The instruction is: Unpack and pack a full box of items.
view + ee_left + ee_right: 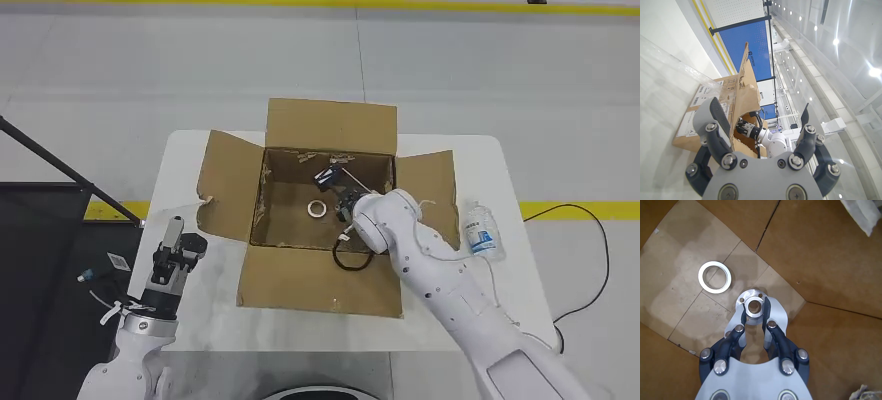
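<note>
Right wrist view: the right gripper (755,308), inside the brown cardboard box (819,256), pinches a round silver metal flange (749,295). A flat silver ring (714,277) lies at upper left, and the left gripper (761,105) gapes empty.

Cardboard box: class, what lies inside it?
Inside the cardboard box lie a metal ring and a silver metal flange. The right pincer grips a flanged metal part. The right arm covers the floor beneath it.

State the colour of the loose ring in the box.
Silver ring, clearest in the right wrist view.
</note>
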Robot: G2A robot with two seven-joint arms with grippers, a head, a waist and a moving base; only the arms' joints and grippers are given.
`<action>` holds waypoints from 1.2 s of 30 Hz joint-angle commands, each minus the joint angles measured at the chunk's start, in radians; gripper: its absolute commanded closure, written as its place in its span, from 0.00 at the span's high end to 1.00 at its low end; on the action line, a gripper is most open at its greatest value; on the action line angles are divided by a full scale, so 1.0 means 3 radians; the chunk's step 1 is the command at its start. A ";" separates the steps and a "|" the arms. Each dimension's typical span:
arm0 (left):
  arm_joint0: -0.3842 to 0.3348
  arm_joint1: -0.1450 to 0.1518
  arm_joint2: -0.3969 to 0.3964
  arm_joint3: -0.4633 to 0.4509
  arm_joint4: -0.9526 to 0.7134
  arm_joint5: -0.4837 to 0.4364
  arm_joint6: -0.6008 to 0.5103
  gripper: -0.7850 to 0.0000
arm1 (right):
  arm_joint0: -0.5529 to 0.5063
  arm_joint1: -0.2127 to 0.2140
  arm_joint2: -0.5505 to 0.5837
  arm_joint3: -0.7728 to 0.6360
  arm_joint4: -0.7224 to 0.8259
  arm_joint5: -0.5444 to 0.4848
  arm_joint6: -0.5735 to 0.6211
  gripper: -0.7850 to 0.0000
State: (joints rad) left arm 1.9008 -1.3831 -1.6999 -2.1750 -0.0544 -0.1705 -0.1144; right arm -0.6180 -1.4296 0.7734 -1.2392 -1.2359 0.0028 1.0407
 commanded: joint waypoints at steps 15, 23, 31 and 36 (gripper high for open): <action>0.0000 0.0000 0.0000 0.0000 0.0000 0.0000 0.0000 1.00 | -0.0117 -0.0007 0.0142 -0.0150 -0.0169 -0.0014 0.0080 0.33; 0.0000 0.0000 0.0000 0.0000 0.0000 0.0000 0.0000 1.00 | -0.0352 0.0054 0.0352 -0.0677 -0.0288 -0.0070 0.0115 0.42; 0.0000 0.0000 0.0000 0.0000 0.0000 0.0000 0.0000 1.00 | -0.1071 0.0238 0.1037 -0.2137 -0.0436 -0.0275 0.0227 0.80; 0.0000 0.0000 0.0000 0.0000 0.0000 0.0000 0.0000 1.00 | -0.1531 0.0343 0.1708 -0.2917 -0.0564 -0.0371 0.0255 0.96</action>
State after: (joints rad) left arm 1.9008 -1.3831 -1.6999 -2.1750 -0.0544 -0.1705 -0.1144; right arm -1.0475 -1.3328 1.2279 -2.0618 -1.3829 -0.1111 1.1150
